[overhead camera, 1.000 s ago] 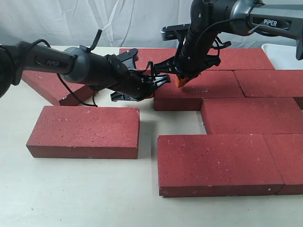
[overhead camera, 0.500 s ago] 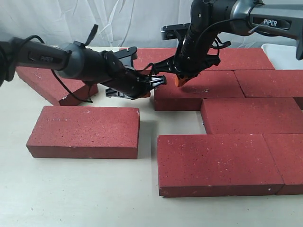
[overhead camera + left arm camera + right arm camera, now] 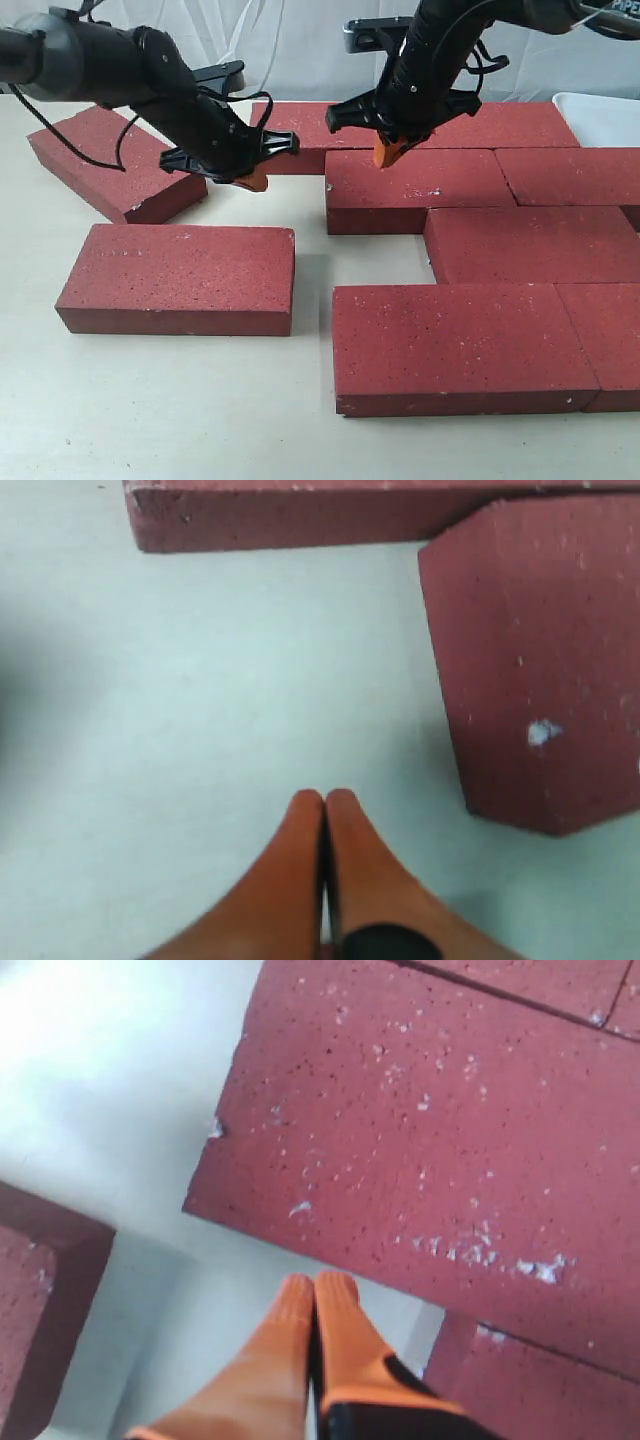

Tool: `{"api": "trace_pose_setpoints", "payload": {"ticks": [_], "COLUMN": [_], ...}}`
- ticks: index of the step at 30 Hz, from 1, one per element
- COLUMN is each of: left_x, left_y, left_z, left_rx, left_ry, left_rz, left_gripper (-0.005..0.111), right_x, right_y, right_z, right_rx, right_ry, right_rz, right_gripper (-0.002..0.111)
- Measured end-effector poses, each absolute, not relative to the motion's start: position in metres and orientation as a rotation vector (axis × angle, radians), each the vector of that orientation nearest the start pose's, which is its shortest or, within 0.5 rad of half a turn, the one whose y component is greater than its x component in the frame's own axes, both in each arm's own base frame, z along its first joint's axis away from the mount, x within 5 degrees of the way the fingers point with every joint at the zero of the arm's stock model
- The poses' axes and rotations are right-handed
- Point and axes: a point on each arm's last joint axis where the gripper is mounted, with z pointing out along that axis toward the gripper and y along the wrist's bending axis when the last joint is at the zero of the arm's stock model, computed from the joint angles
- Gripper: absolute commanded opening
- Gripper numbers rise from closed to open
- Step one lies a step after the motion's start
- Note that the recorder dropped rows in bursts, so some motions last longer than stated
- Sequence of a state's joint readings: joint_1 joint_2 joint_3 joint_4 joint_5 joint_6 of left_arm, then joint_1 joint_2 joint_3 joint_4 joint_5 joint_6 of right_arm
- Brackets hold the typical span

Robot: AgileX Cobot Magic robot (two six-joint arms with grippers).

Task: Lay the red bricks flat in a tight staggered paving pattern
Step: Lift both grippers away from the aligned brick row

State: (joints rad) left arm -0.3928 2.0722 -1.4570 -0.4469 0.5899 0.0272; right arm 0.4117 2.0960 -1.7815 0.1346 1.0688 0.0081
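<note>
Several red bricks lie flat on the pale table. A staggered group fills the right side, with one brick at its left end. A loose brick lies front left, and a skewed one back left. My left gripper is shut and empty, hovering between the skewed brick and the group. In the left wrist view its tips are over bare table near a brick corner. My right gripper is shut and empty, well above the near edge of that end brick; its tips point at the gap beside it.
A white tray stands at the back right. A white curtain hangs behind the table. A further brick lies behind the two grippers. Bare table shows between the loose front-left brick and the group.
My left arm has drawn back to the left and risen, away from the end brick's left side. My right gripper has lifted slightly. The bricks have not visibly moved.
</note>
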Motion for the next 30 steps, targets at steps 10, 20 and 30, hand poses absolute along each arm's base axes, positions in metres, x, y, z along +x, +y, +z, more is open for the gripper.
{"api": "trace_pose_setpoints", "payload": {"ticks": [10, 20, 30], "left_x": [0.359, 0.282, 0.276], "left_y": [-0.169, -0.125, -0.074], "left_z": [0.23, 0.259, 0.245], "left_rx": [0.359, 0.466, 0.156], "left_ry": [2.743, 2.667, 2.6], "left_rz": [-0.432, -0.257, -0.147], "left_gripper": [0.0, 0.0, 0.0], "right_x": [0.366, 0.309, 0.299], "right_y": [0.201, 0.23, 0.242], "right_z": [0.264, 0.234, 0.22], "right_rx": [-0.671, -0.812, -0.811], "right_ry": [2.855, 2.828, 2.782], "right_rz": [0.477, 0.489, 0.514], "right_gripper": [-0.001, -0.001, -0.001]}}
